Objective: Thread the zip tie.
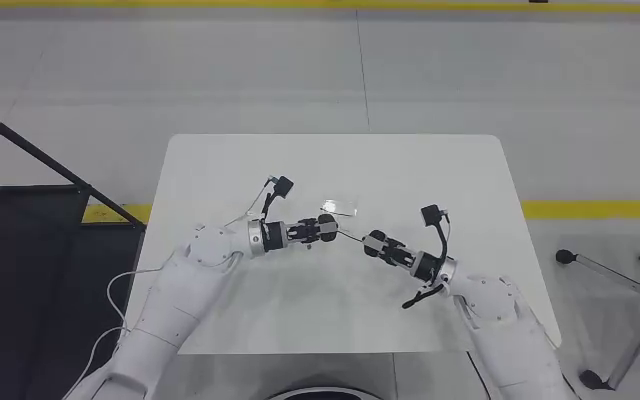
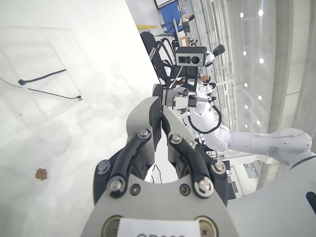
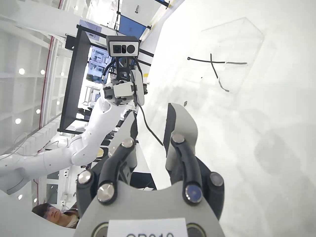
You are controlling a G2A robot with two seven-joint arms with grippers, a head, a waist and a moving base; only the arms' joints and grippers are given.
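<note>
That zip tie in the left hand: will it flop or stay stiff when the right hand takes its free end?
Probably springy: the zip tie spans unsupported from the left hand with a slight bend. Thin, so likely light and apt to slip.

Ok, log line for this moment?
left gripper: shut on zip tie | right gripper: open around tie's free end | clear tray: spare ties

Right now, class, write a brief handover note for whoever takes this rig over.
Left tool: shut on the zip tie, which is held out toward the other arm.
Right tool: open, with the tie's free end between its fingers, not gripped.
Two spare ties lie in the clear tray.
Done: tie picked up.
Left: grip the free end and thread it through the head.
</note>
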